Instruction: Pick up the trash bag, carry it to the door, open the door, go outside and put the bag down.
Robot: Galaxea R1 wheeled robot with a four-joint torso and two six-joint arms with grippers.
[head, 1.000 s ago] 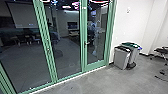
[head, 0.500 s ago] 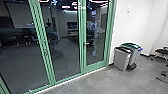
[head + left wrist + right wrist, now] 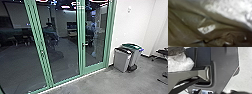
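"Where is the trash bag (image 3: 190, 18) to be found?"

"It is seen very close to the left wrist camera, on the robot's side of the door (image 3: 93, 68). Creased brown film is shown there, with a small white scrap (image 3: 206, 28) on or behind it. In the right wrist view, pale crinkled plastic (image 3: 180, 63) is seen near the robot's dark plate."

"Is it gripped?"

"That cannot be told. Whether the jaws of the left gripper are clenched or released is not shown, and the same must be said of the right gripper."

"And the door?"

"It is closed, framed in green, with a handle (image 3: 84, 45) on its left side. More glass panels (image 3: 63, 55) are set left of it."

"What is placed around it?"

"To its right, near the white wall (image 3: 135, 22), two grey bins are stood close together: a front bin (image 3: 121, 60) and a green-topped bin (image 3: 136, 57). Farther right of the door, a dark chair (image 3: 162, 52) is partly seen."
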